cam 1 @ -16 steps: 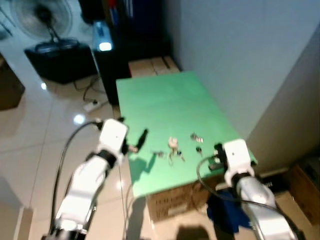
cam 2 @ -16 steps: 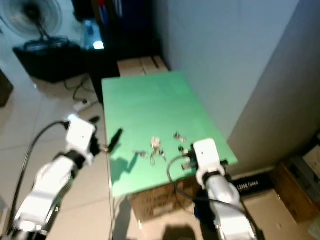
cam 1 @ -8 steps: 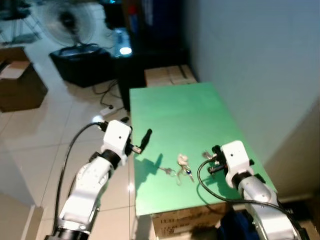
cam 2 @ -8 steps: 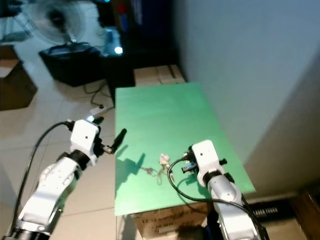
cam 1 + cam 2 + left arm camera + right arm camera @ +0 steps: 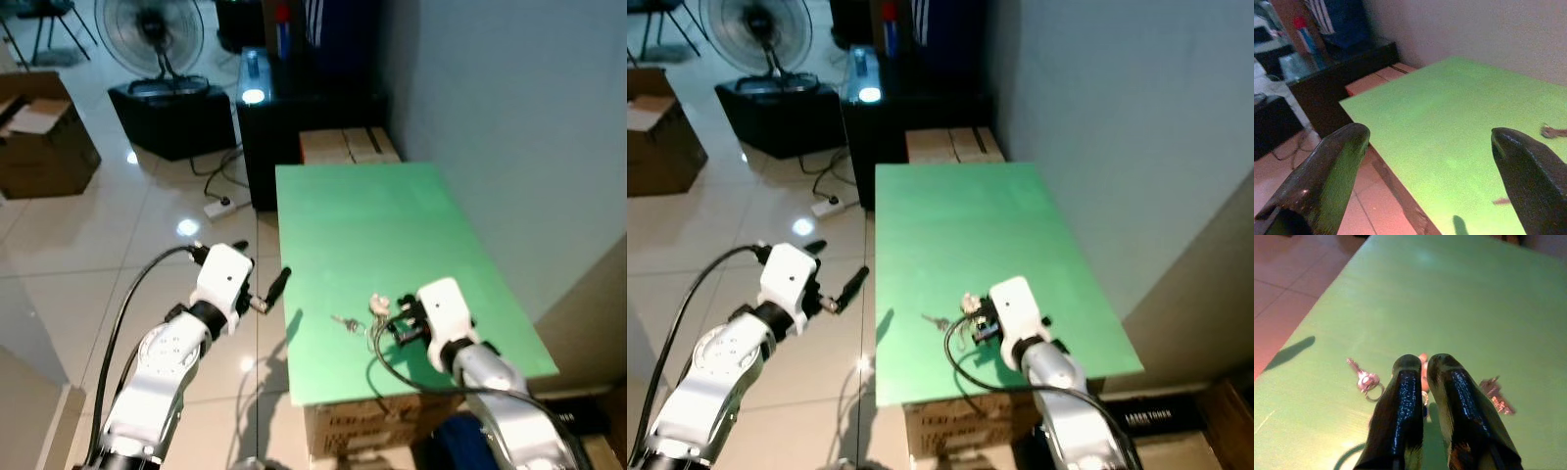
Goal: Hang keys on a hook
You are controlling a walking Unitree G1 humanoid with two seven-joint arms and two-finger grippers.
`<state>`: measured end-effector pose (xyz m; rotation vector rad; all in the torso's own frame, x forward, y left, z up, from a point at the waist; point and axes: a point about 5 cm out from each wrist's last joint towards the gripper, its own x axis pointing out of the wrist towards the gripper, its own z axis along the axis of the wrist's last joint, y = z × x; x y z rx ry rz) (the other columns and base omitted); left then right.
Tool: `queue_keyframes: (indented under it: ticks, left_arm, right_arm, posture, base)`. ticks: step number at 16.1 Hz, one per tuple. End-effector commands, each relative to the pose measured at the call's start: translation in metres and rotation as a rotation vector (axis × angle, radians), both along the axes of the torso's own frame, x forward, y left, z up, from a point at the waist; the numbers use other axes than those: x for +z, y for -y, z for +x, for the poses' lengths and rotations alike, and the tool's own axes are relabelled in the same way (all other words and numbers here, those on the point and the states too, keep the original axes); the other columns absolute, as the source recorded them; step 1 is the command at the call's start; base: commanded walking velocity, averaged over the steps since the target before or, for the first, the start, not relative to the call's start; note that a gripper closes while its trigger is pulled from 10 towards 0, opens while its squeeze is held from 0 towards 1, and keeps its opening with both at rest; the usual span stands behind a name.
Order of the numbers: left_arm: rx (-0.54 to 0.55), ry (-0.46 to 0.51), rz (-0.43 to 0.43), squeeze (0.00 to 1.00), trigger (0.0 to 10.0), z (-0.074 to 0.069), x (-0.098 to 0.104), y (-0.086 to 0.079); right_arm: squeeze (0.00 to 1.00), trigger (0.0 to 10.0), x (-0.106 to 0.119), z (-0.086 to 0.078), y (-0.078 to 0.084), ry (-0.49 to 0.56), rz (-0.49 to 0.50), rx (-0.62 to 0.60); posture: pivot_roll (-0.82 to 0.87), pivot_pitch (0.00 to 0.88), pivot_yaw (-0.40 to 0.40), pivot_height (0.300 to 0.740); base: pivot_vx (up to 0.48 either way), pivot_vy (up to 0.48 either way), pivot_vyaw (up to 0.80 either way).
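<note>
A small bunch of keys lies near the front of the green table, with one loose key on a ring lying just to its left. My right gripper is right over the bunch with its fingers shut side by side. A reddish piece and another key show beneath the tips; I cannot tell whether the tips touch them. My left gripper is open and holds nothing. It hangs beside the table's left edge, one black finger pointing at the tabletop.
A grey wall runs along the table's right side. Cardboard boxes and a dark cabinet stand behind it. A fan, a black box, a power strip and an open carton are on the tiled floor to the left.
The camera has shifted. My right gripper has moved leftward from the table's right edge to over the keys. The left arm stays beside the left edge.
</note>
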<state>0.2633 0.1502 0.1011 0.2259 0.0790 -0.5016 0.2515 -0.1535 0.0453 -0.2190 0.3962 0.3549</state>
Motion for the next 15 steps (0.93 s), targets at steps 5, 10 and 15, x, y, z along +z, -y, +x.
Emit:
queue_keyframes:
  ticks: [5,10,15]
  left_arm:
    - [-0.068,-0.051,-0.031,0.00,10.0,0.000,0.002,0.000]
    - [-0.074,-0.045,-0.012,0.00,10.0,-0.009,0.011,-0.015]
    - [-0.102,-0.027,0.015,0.00,10.0,-0.026,0.037,-0.026]
  right_arm:
    - [1.00,10.0,-0.023,0.027,0.030,-0.066,0.020,-0.045]
    - [1.00,10.0,-0.018,0.052,0.042,-0.066,0.078,-0.022]
    - [1.00,10.0,-0.013,0.061,0.044,-0.075,0.148,0.025]
  posture:
    - [-0.11,0.101,0.023,0.740]
    - [-0.03,0.155,0.050,0.740]
    - [0.08,0.200,0.081,0.740]
  base:
    - [0.000,0.000,0.00]
    - [0.000,0.000,0.00]
    - [0.000,0.000,0.00]
